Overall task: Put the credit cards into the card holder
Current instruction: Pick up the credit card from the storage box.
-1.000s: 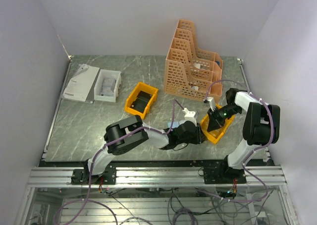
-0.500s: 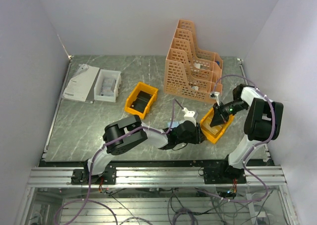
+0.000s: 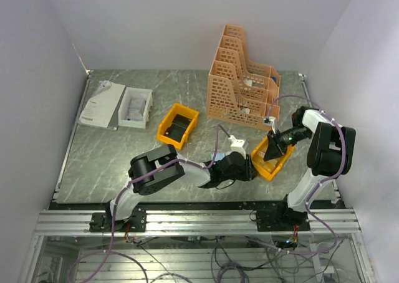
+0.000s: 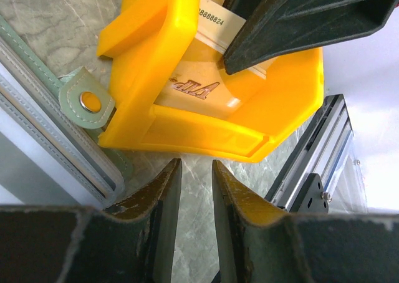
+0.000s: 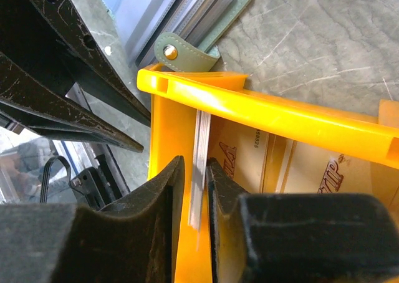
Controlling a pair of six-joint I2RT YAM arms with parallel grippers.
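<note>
Down in the yellow bin (image 4: 187, 130), we're reading "VIP" on the credit cards (image 4: 199, 86), plus a row of eights. Right gripper (image 5: 195, 171) is sitting slightly spread around a few cards on edge, not pinching. Left gripper (image 4: 194, 169) is hovering barely parted, empty. Card holder (image 4: 37, 108) is lying just beside the bin's corner, tight squeeze.

Yellow bin (image 3: 164, 128), orange rack (image 3: 240, 77), papers (image 3: 100, 104)

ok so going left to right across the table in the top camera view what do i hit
white booklet → white box → yellow bin → second yellow bin; the orange file rack overlaps that last one sideways, so it is left out
</note>
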